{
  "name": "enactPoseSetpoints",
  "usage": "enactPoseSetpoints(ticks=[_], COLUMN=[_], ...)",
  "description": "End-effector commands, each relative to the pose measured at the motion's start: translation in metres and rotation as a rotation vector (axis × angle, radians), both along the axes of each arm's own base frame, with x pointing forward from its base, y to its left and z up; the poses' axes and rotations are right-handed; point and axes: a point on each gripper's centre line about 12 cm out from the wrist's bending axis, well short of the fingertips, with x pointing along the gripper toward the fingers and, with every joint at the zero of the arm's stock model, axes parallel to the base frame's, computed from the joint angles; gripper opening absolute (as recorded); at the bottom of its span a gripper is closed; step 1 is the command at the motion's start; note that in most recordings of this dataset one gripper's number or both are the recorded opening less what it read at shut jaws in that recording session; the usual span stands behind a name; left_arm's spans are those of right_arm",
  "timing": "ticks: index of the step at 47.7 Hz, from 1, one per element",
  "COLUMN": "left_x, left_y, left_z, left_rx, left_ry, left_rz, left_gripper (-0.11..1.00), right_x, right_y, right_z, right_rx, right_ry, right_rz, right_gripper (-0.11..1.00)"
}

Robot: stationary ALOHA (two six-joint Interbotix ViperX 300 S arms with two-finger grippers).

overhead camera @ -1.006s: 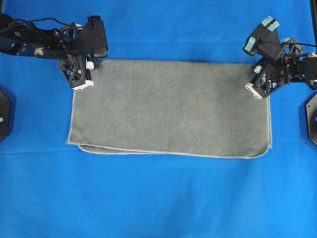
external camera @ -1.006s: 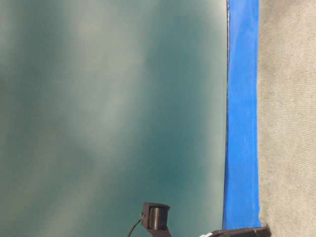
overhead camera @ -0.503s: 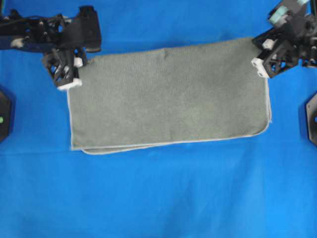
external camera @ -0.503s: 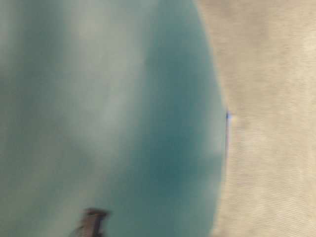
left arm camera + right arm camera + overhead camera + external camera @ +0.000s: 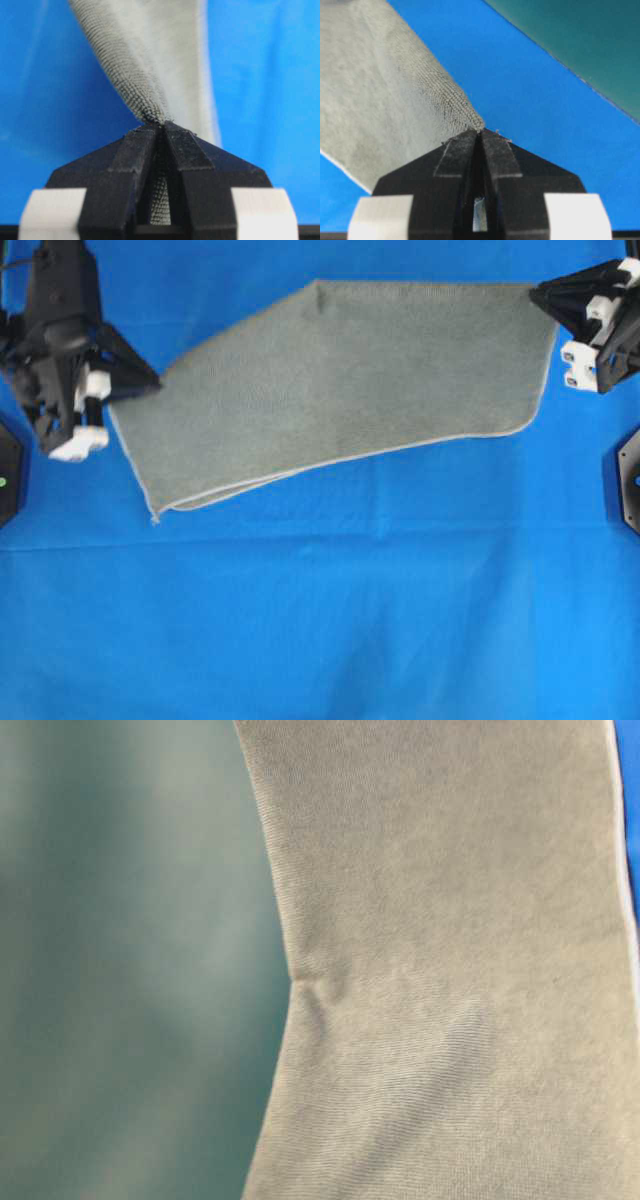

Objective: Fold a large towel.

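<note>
The towel is not flat on the blue cloth any more. A second ago it lay there as a folded rectangle, with both grippers at its far corners. Now those corners are lifted and the towel hangs between the arms, stretched into a skewed shape. In the overhead view its left end sits lower in the picture than its right end. A small crease shows at the top edge, where the fold line bends.

The left gripper is pressed together on the towel's left corner; in the left wrist view the terry cloth comes out from between the black jaws in a tight bunch. The right gripper is also closed, pinching the right corner, and the cloth spreads away from it to the left.

I judge that the first fold is done and that the arms are now carrying the doubled towel to place it again or to start the next fold. The lower edge seems to rest on the cloth or very near it; I cannot tell which.

The towel is grey-green with a fine looped texture, soft and limp. A thin pale stitched border runs along the lower edge, and the corners are rounded. In the table-level view it hangs across the middle and right of the frame like a curtain.
</note>
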Motion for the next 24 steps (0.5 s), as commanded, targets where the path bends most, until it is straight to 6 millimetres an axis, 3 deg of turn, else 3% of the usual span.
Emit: enactPoseSetpoints(ticks=[1,16,24], left_x=[0.006,0.027,0.051], left_y=[-0.016,-0.083,-0.117], left_z=[0.01,0.018,0.023], left_rx=[-0.034,-0.183,-0.265], left_ry=[-0.065,-0.151,-0.213], left_rz=[-0.031,-0.172,-0.221], left_gripper=[0.03,0.03,0.03], right_x=[0.006,0.033,0.051], right_y=[-0.009,-0.063,-0.094], right_z=[0.012,0.029,0.036], right_rx=[-0.025,-0.091,-0.13], right_ry=[-0.016,-0.022,-0.041], right_rz=[-0.022,-0.112,-0.122], right_gripper=[0.01,0.02,0.01])
